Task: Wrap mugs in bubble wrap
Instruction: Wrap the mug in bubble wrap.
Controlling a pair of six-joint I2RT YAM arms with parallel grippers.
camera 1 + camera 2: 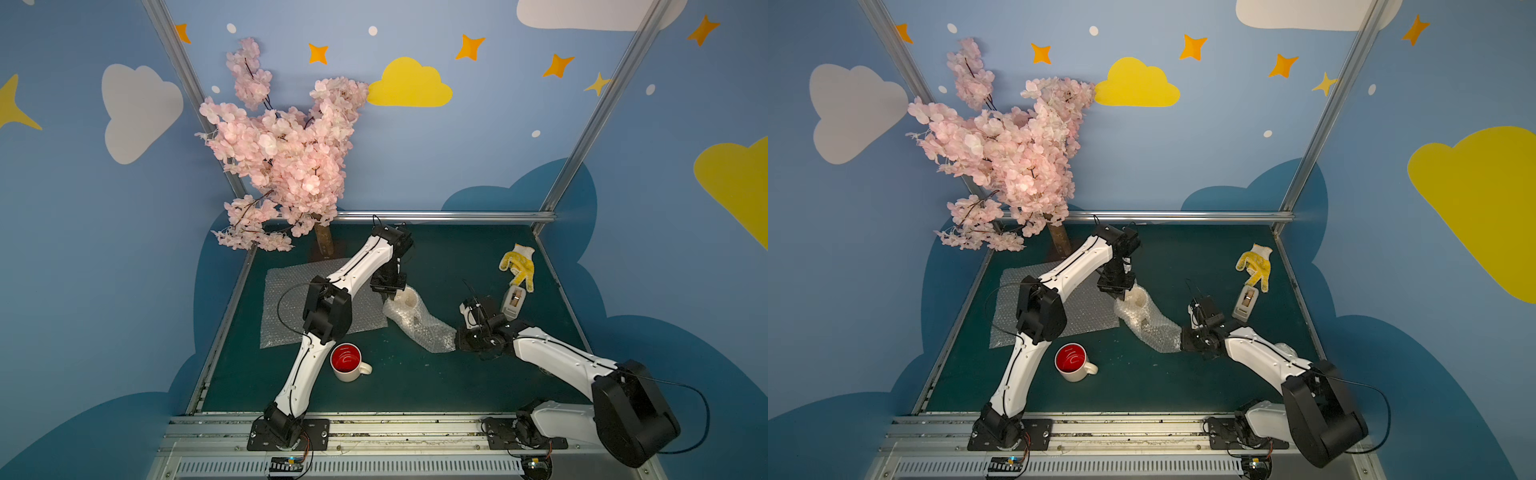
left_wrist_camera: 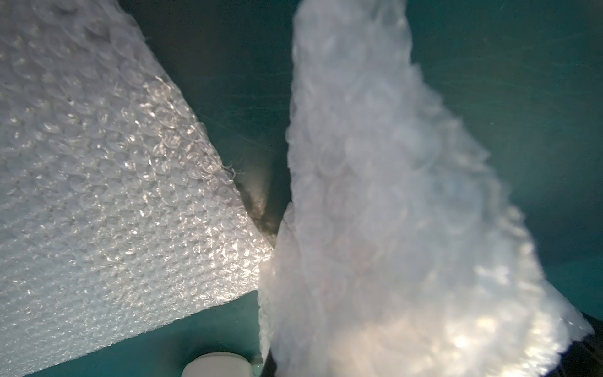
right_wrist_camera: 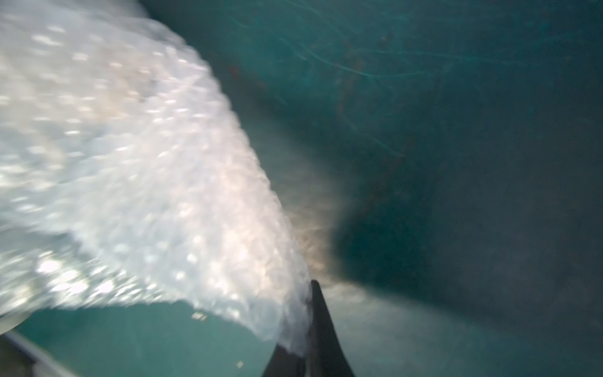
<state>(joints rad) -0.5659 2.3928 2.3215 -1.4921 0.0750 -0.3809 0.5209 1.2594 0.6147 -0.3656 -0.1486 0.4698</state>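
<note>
The cream-inside ceramic mug [image 1: 409, 300] stands mid-table, half swaddled in a crumpled sheet of clear bubble wrap [image 1: 424, 328]. The left gripper [image 1: 388, 293] is pinched on that film at the mug's rim; the right gripper [image 1: 459, 340] is clamped on its trailing end. A second bubble wrap sheet [image 1: 286, 303] lies flat under the left arm, its corner touching the bundle. The red-inside cream mug [image 1: 347, 361] stands bare nearer the front. Beyond the right arm — a yellow-and-white glove [image 1: 517, 264], a small tape dispenser [image 1: 514, 302].
</note>
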